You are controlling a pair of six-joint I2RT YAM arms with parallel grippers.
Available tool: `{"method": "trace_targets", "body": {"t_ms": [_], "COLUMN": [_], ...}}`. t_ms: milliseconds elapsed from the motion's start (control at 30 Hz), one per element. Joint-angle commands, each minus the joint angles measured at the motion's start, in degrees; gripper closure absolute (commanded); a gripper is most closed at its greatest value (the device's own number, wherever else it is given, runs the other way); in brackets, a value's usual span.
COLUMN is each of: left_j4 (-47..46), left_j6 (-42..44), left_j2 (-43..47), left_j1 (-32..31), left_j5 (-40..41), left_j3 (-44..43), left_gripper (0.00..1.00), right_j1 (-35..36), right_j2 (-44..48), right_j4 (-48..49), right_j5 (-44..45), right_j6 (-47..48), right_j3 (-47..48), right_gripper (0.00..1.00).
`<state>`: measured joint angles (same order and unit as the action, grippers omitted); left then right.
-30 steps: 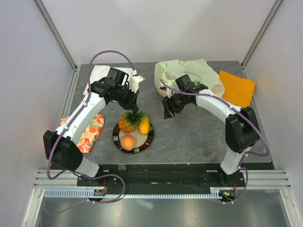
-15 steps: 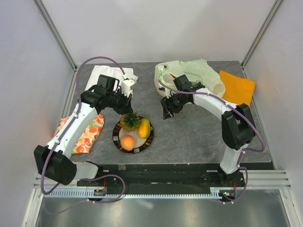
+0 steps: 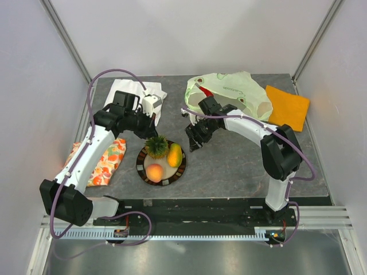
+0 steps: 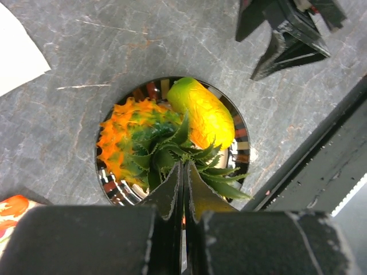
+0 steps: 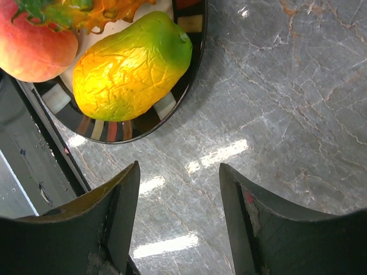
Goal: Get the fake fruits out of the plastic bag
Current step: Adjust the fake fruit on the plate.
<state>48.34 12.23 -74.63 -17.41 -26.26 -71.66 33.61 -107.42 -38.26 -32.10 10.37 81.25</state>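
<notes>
A dark-rimmed plate [image 3: 167, 181] holds an orange-pink peach [image 3: 153, 171], a pineapple [image 3: 155, 147] with a green crown and a yellow-orange mango [image 3: 175, 153]. My left gripper [image 3: 151, 118] is shut on the pineapple's crown [image 4: 172, 152]. My right gripper [image 3: 192, 141] is open and empty over bare table, right of the plate, with the mango [image 5: 129, 66] and peach [image 5: 31, 48] ahead of its fingers. The pale-green plastic bag [image 3: 232, 91] lies at the back right. A red piece [image 3: 205, 91] shows at its mouth. No banana is visible.
A flat orange cloth [image 3: 288, 106] lies right of the bag. A white folded cloth [image 3: 133, 91] lies at the back left, behind my left arm. An orange-floral cloth [image 3: 108, 161] lies left of the plate. The table's dark front edge [image 4: 338, 166] runs close to the plate.
My left gripper has moved a little to the left, still at the pineapple's crown. My right gripper has moved left and nearer, from beside the bag towards the plate.
</notes>
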Motion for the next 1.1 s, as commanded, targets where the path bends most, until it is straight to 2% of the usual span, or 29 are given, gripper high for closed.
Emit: {"method": "trace_targets", "body": {"t_ms": [0, 833, 1067], "left_j4": [3.43, 5.63, 6.68], "left_j6": [0.16, 3.33, 3.24], "left_j2": [1.33, 2.82, 2.47], "left_j1": [0.36, 2.2, 2.82], "left_j5": [-4.58, -2.13, -0.99], "left_j3": [0.38, -0.5, -3.49], "left_gripper": [0.98, 0.98, 0.98], "right_j1": [-0.03, 4.19, 5.24], "right_j2": [-0.69, -2.8, -4.03], "right_j4": [0.29, 0.55, 0.47], "right_j5": [-1.48, -2.53, -3.06], "right_j6": [0.7, 1.05, 1.06], "right_j3": [2.86, 4.26, 5.05], "right_gripper": [0.35, 0.36, 0.36]}}
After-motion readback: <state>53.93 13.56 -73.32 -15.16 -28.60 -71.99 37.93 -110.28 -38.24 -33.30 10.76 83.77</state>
